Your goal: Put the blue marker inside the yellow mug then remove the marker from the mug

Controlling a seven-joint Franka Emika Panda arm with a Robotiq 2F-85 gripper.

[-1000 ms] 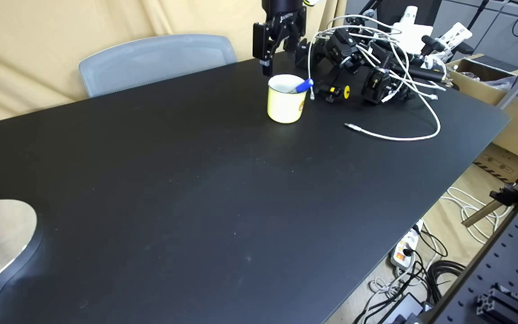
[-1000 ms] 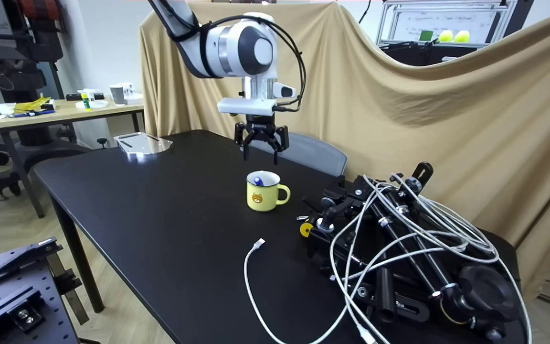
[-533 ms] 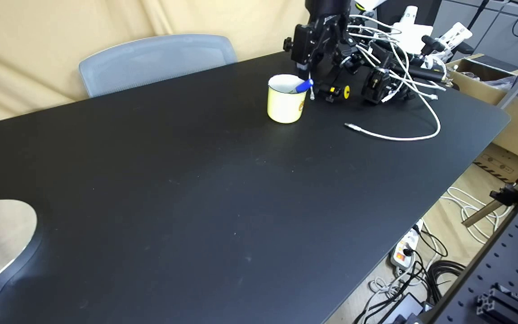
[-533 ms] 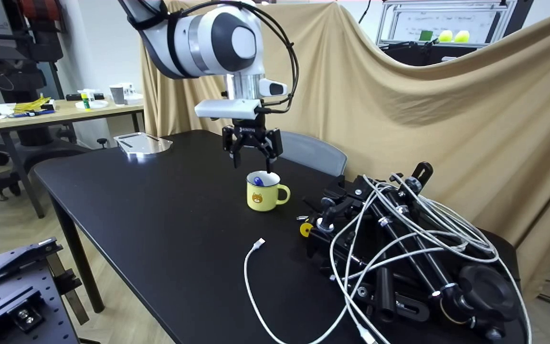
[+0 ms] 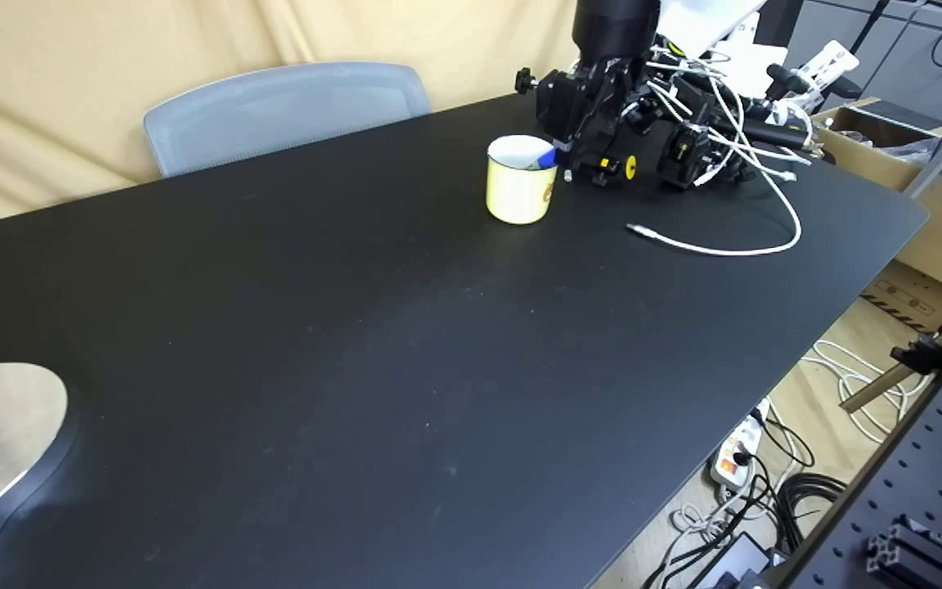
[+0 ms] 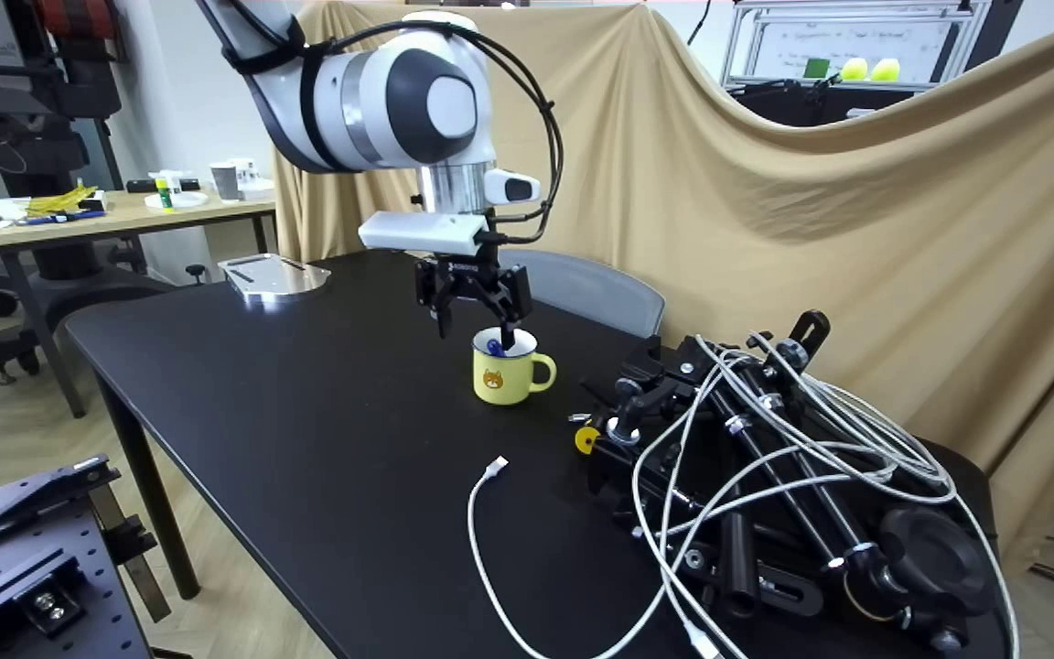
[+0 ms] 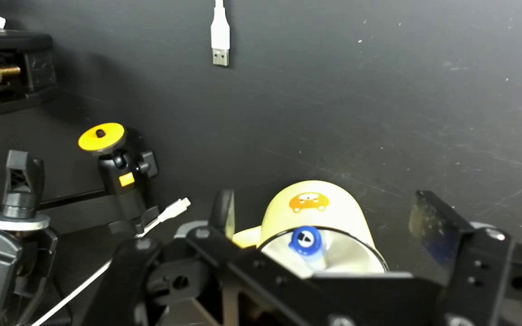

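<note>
The yellow mug (image 5: 514,195) stands upright on the black table; an animal picture and its handle show in an exterior view (image 6: 507,383). The blue marker (image 5: 547,159) leans inside the mug, its blue end up at the rim. It also shows in an exterior view (image 6: 495,348) and in the wrist view (image 7: 306,241). My gripper (image 6: 476,330) is open and empty just above the mug. In the wrist view the gripper (image 7: 324,215) has its fingers wide apart, with the mug (image 7: 340,206) and marker showing between them. The marker's lower part is partly hidden in the mug.
A heap of black clamps and stands with white cables (image 6: 719,476) lies beside the mug's handle side. A loose white USB cable end (image 7: 220,36) lies nearby. A silver metal plate (image 6: 275,277) sits at the table's far end. A grey chair (image 5: 287,119) stands behind the table.
My gripper has moved sideways, closer over the mug and marker. It has stayed open. The mug and the marker have not visibly moved.
</note>
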